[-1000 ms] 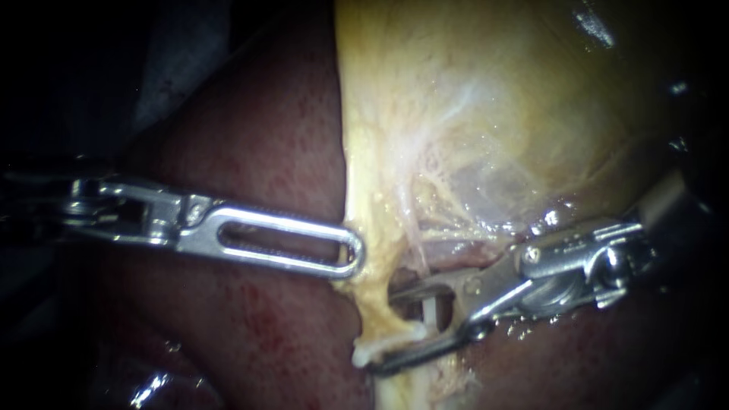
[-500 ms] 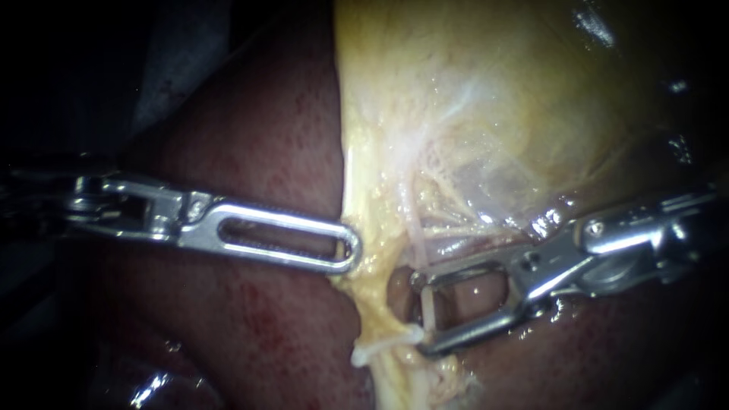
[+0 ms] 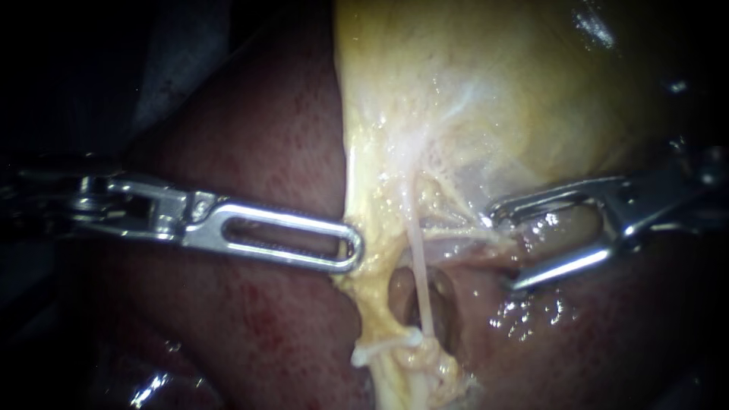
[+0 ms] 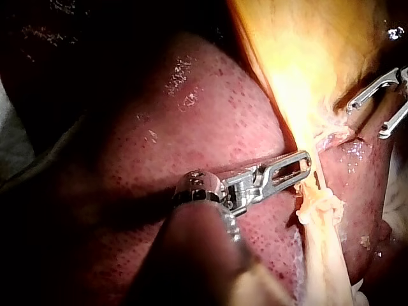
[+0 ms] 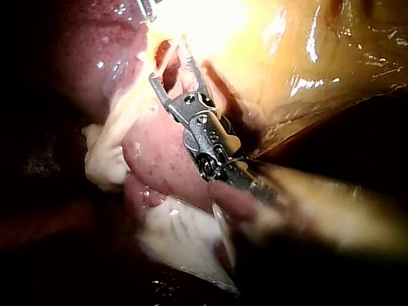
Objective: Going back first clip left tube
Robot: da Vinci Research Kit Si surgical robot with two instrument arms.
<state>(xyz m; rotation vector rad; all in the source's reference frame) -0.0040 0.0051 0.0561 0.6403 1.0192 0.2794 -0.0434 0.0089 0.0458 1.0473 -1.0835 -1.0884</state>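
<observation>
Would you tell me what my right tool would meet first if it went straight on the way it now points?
Most likely the thin pale tube that runs across just ahead of the open jaws of the right tool. The wisps of tissue may lie nearer, as depth is unclear.

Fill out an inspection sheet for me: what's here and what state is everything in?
Surface: liver, red, wet, speckled.
Job's things: gallbladder, yellowish; thin pale tube, free of both instruments; white piece at its lower end, clip or not unclear.
Clutter: nothing seen.
Instruments: left instrument, jaws shut on the gallbladder's edge; right instrument, jaws open, beside the tube, holding nothing.
Cables: nothing seen.
Surroundings: dark, nothing seen.
</observation>
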